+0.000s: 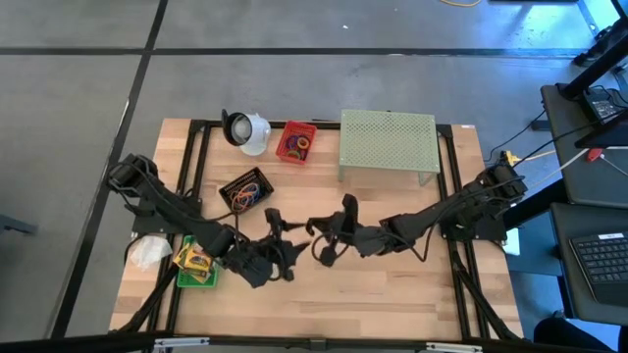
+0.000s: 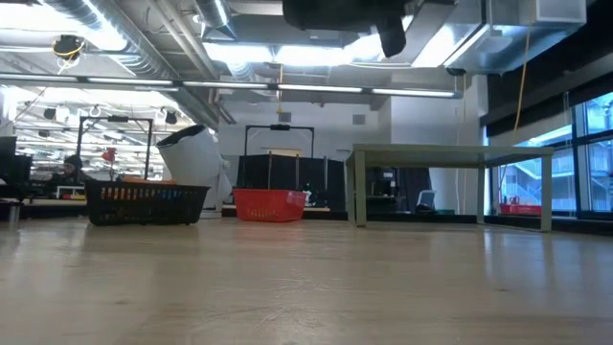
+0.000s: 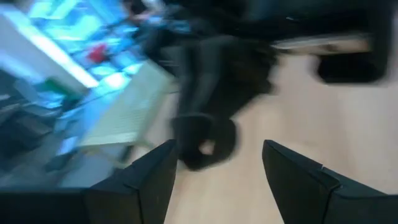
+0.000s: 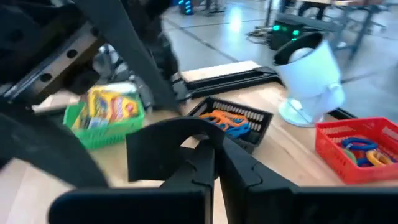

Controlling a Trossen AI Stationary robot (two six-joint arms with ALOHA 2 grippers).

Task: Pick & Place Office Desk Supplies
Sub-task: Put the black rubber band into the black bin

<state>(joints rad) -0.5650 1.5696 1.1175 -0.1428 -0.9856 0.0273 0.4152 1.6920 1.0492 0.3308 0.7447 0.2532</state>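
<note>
Holding coloured tape rolls: red basket (image 1: 295,130).

Bright overhead ceiling lighting, soft table (image 1: 392,284) shadows, heavy motion blur in left wrist view.

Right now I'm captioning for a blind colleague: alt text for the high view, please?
Two dark arms meet over a wooden table, left gripper beside right gripper. Behind sit a black mesh basket, red mesh basket, white cup-shaped object and pale green mesh stand; a green crayon-box basket lies left.
</note>
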